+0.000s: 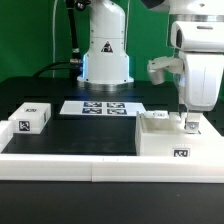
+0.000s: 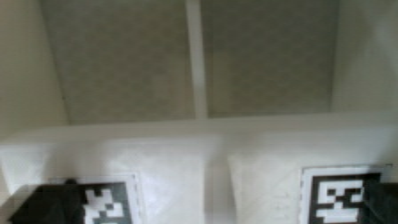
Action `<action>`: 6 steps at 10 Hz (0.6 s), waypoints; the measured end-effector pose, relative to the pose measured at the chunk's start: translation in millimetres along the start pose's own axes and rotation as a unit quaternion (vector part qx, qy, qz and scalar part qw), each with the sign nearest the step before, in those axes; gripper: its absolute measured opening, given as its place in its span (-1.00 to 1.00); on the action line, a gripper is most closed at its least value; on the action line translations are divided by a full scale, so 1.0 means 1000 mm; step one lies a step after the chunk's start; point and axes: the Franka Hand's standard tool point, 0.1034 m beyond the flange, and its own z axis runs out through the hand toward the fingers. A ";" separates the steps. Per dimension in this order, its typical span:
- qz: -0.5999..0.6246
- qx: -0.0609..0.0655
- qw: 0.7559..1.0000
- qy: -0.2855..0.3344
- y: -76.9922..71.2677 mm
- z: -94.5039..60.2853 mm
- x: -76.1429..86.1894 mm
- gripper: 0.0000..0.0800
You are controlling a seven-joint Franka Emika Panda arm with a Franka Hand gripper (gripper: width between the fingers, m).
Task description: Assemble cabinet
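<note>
The large white cabinet box (image 1: 160, 135) stands at the front on the exterior view's right, with a tag (image 1: 181, 153) on its front face. My gripper (image 1: 190, 124) reaches down at the box's right end, its fingers stand open over the box's white top. A white tagged block (image 1: 30, 117) lies on the left of the black table. The wrist view is blurred: a white surface (image 2: 196, 165) with two tags (image 2: 89, 203) (image 2: 347, 195) below two grey panels (image 2: 125, 60). My fingers show dark at its bottom corners.
The marker board (image 1: 103, 107) lies flat mid-table, behind the box. The robot base (image 1: 105, 50) stands at the back. The low white rim (image 1: 60, 160) runs across the table.
</note>
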 end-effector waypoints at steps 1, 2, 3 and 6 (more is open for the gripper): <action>0.000 -0.001 1.000 -0.001 -0.001 -0.003 -0.001 0.98; 0.001 -0.005 1.000 -0.002 -0.004 -0.012 -0.002 1.00; 0.001 -0.007 1.000 -0.006 -0.015 -0.023 -0.004 0.99; -0.002 -0.011 1.000 -0.011 -0.063 -0.040 -0.008 0.99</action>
